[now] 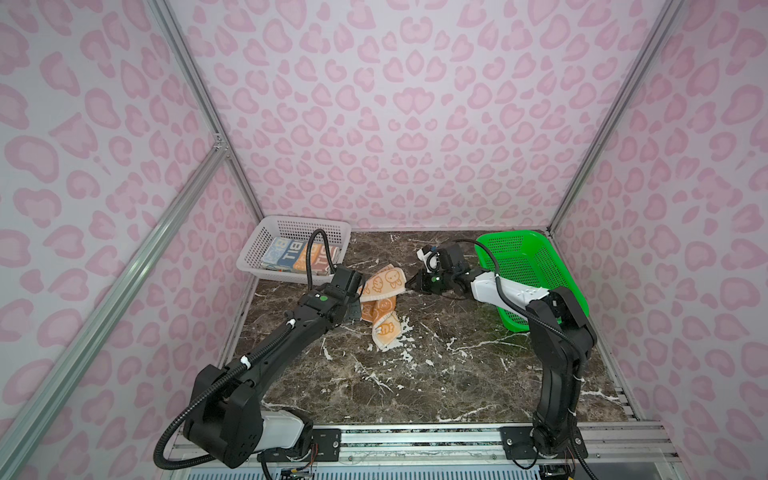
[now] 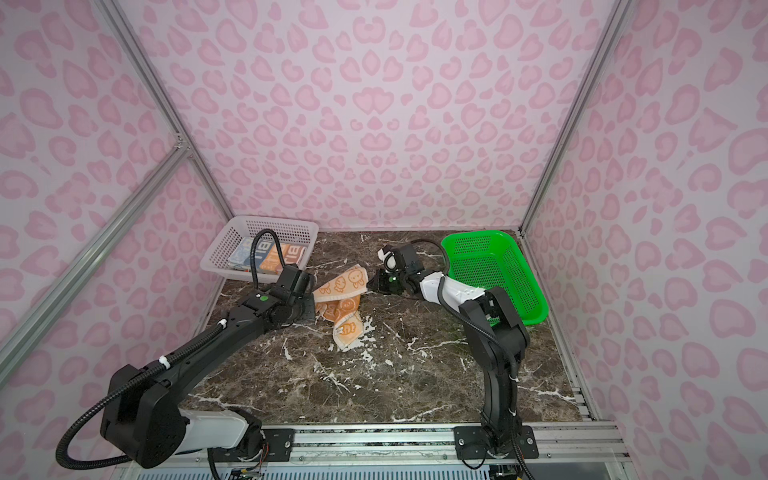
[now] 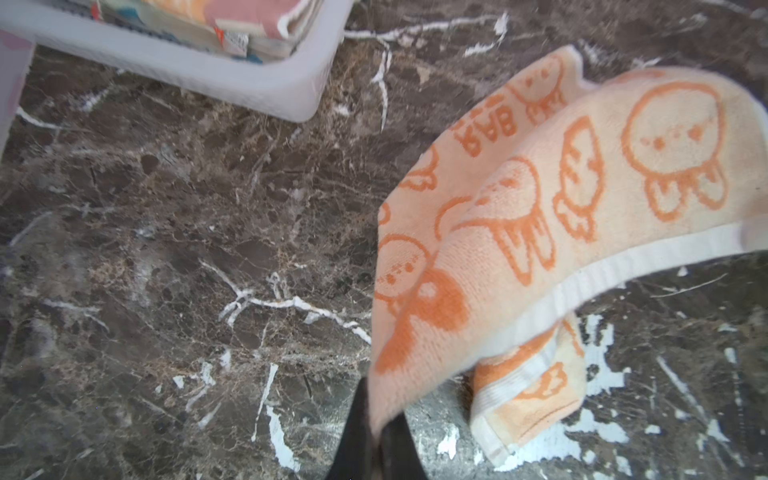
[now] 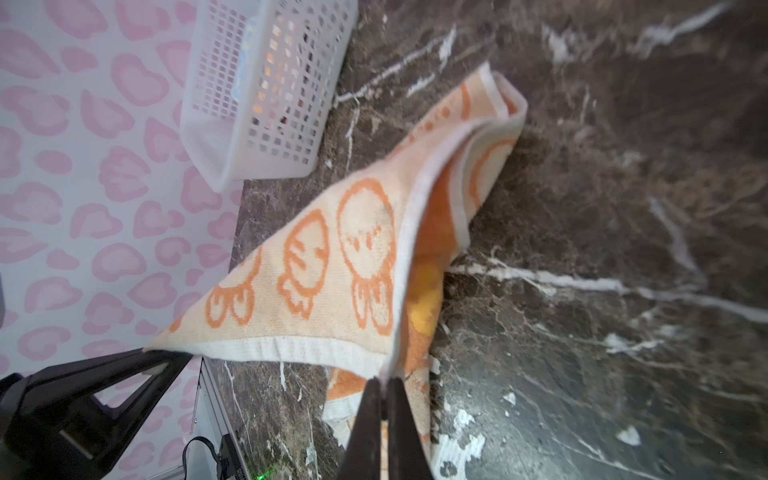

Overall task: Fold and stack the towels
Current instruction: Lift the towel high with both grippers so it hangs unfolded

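- One stack of folded towels (image 1: 291, 257) sits in the white basket (image 1: 307, 219), far left.
- Left gripper (image 3: 380, 415) is clamped on one corner of the orange towel (image 1: 382, 299).
- Towel's top edge hangs between the grippers; the rest sags crumpled onto the marble table (image 1: 457, 374).
- Right gripper (image 4: 384, 384) is pinched shut on the neighbouring corner.
- Best move: spread corners evenly, tension the edge, lift until the tail clears, lay flat before folding.

Orange-on-cream rabbit towel (image 1: 384, 286), white basket (image 1: 307, 219), green basket (image 1: 525, 266), brown marbled table (image 1: 436, 374).
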`<action>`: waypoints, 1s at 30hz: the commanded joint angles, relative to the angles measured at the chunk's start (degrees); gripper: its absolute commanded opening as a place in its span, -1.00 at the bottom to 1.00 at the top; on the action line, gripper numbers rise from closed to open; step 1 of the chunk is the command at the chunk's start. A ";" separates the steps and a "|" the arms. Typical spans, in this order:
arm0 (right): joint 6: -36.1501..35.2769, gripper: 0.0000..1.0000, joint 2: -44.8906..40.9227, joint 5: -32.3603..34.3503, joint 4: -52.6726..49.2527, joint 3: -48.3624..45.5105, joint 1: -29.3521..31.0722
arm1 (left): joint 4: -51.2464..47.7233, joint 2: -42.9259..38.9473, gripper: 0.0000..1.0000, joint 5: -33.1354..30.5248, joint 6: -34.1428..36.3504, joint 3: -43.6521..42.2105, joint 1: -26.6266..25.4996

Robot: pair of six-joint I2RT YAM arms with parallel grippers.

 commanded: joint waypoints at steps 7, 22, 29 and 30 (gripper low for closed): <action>-6.30 -1.00 -9.12 3.21 -11.97 11.57 -2.41 | -4.23 3.94 -0.95 -3.74 7.57 21.26 0.50; -12.13 -1.00 -23.27 6.10 -20.26 17.97 -4.73 | -6.63 4.63 -0.95 5.62 19.46 46.15 -0.29; -16.26 -1.00 -33.11 4.83 -22.17 13.04 -4.15 | -6.16 -5.10 -0.95 6.56 22.19 41.61 -7.27; -16.72 -1.00 -34.45 4.35 -22.28 12.51 -4.02 | -6.16 -6.39 -0.95 6.21 22.23 40.73 -8.60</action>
